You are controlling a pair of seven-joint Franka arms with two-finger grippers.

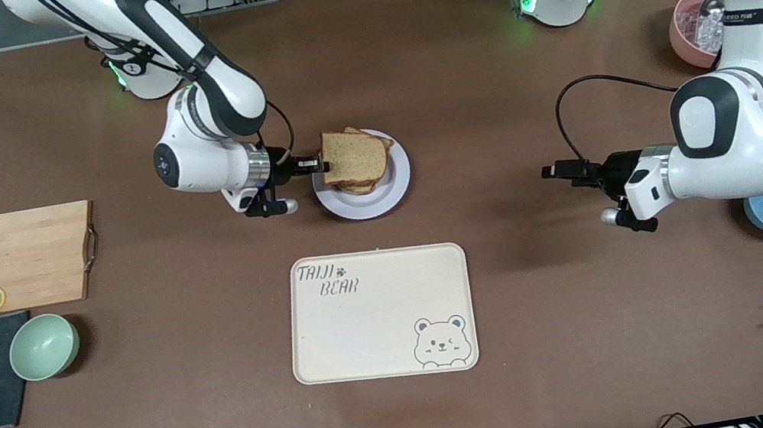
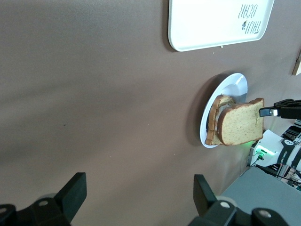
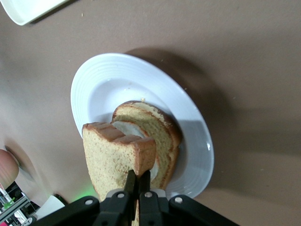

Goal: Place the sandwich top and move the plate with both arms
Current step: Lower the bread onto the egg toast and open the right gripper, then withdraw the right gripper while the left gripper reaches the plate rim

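Right end effector pinching sandwich top by one crust edge, over egg slice on plate. Left end effector spread wide, waiting over bare desk. Bread light, soft, crumbly; likely sags. Plate stiff, slick: grip rim.

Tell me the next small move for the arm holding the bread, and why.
Probably lower the top slice and let go. The right claw grips its edge, holding it tilted above the slice with egg on the plate. The left claw waits open over bare table.
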